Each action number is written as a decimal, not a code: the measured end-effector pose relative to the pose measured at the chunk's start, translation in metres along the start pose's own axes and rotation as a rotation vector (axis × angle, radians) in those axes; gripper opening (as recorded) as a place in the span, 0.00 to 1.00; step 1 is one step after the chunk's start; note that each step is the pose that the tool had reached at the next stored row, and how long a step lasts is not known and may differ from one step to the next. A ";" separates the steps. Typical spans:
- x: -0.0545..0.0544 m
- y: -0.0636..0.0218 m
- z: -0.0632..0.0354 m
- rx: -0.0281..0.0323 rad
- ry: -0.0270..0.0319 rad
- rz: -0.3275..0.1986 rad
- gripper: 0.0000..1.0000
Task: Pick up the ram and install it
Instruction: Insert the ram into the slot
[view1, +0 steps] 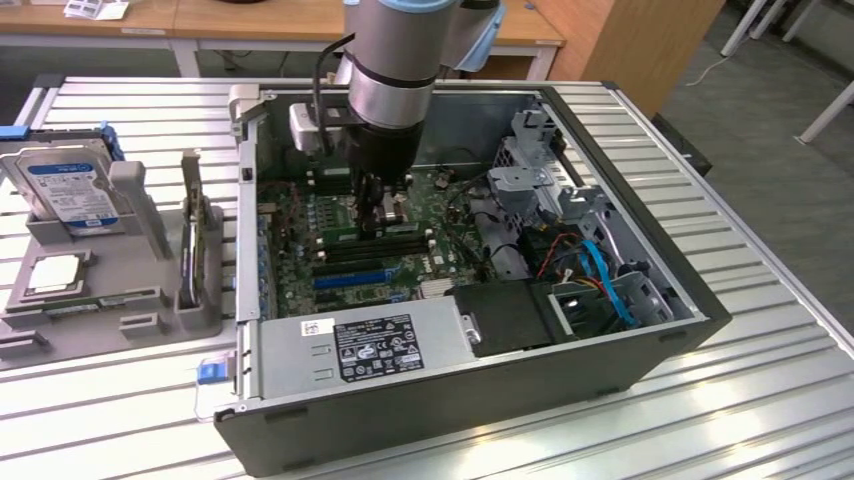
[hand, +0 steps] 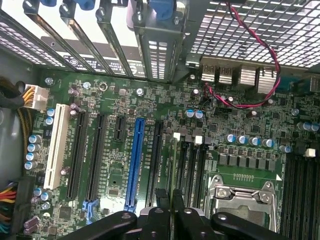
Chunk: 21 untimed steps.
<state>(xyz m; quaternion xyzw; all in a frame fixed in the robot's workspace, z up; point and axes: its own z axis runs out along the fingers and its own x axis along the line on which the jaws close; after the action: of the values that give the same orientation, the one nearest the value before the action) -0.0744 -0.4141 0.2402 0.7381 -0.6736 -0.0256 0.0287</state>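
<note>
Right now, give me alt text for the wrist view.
The hand grips the ram, a thin green stick seen edge-on, over the black memory slots of a green motherboard. A long blue slot lies to one side, a metal processor socket to the other.

Obstructions noted.
Exterior view: arm (view1: 398, 60) cut at 12 o'clock edge, tray (view1: 120, 275) at 9 o'clock. Wrist view: ram (hand: 173, 160) edge-on, chips unseen, its end hidden between gripper (hand: 170, 194) fingers.
</note>
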 end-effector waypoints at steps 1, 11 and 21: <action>0.000 0.0000 0.0000 0.0001 -0.0004 0.006 0.14; 0.000 0.0006 -0.0079 0.0014 -0.0003 0.006 0.14; 0.000 -0.0025 0.0006 0.0050 0.0005 0.006 0.14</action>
<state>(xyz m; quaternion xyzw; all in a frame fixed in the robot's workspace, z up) -0.0720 -0.4141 0.2394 0.7361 -0.6760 -0.0237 0.0271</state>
